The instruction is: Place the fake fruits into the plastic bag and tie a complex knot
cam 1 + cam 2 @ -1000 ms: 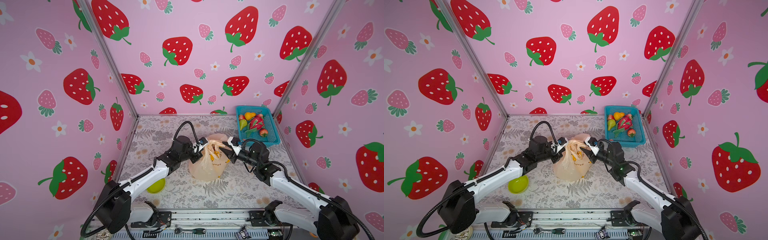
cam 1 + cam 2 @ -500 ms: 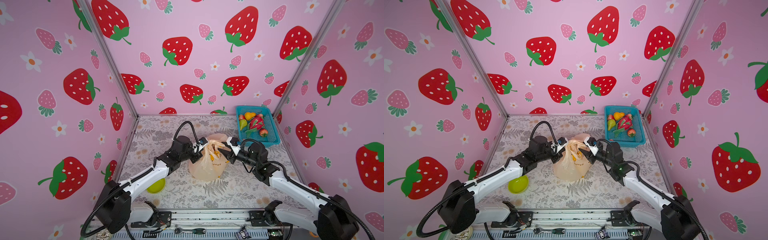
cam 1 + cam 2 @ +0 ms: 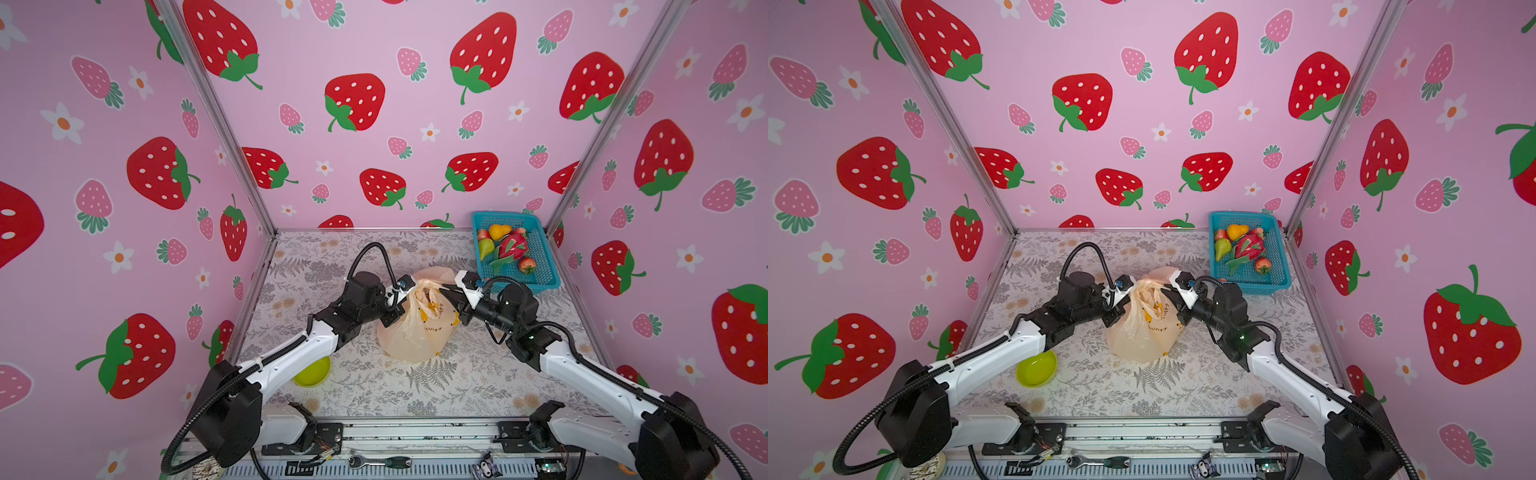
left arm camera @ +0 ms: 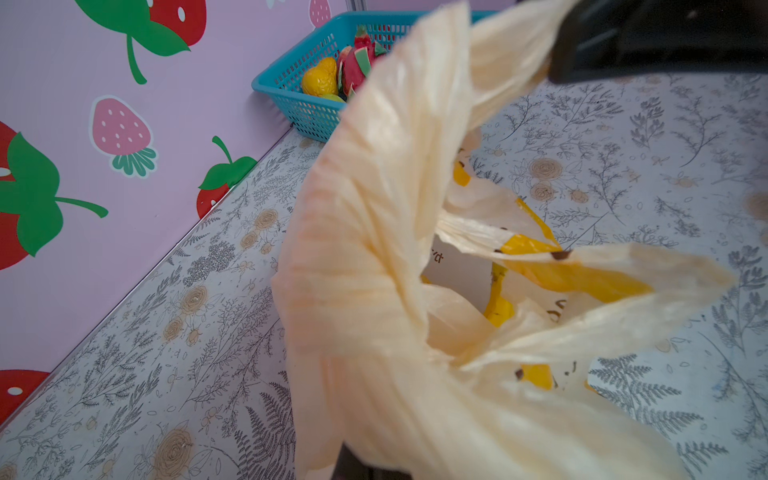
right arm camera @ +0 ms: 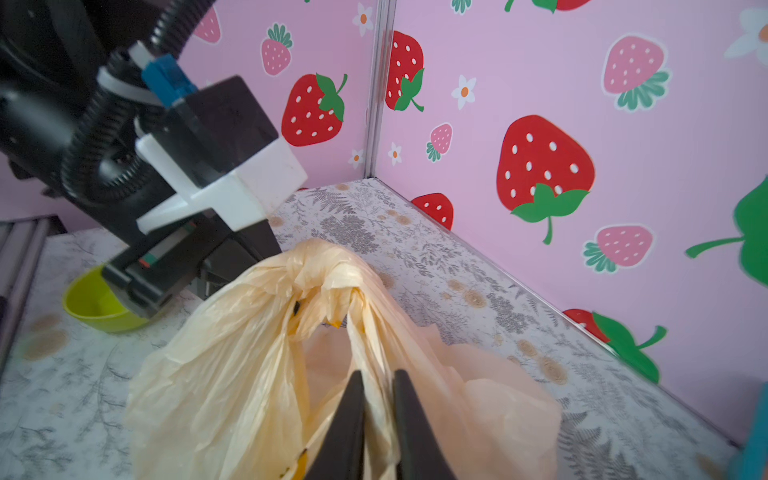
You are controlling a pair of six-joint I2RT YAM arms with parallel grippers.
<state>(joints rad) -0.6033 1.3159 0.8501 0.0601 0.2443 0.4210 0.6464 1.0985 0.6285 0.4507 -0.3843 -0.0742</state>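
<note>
Peach plastic bag (image 3: 415, 336), contents unclear, pinched tight by left gripper (image 3: 409, 297) and right gripper (image 5: 377, 374).

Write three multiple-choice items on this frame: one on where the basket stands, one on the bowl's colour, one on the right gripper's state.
1. Where does the basket stand?
A. far right corner
B. near left corner
C. centre

2. What colour is the bowl?
A. blue
B. lime green
C. white

3. What is the right gripper doing?
A. open over the basket
B. shut on the bowl
C. shut on the plastic bag

Key: 1 A, both top views show it at the far right. 2 B, its lime green shows in both top views. 3 C, the right wrist view shows its jaws pinching a strand of the bag.
</note>
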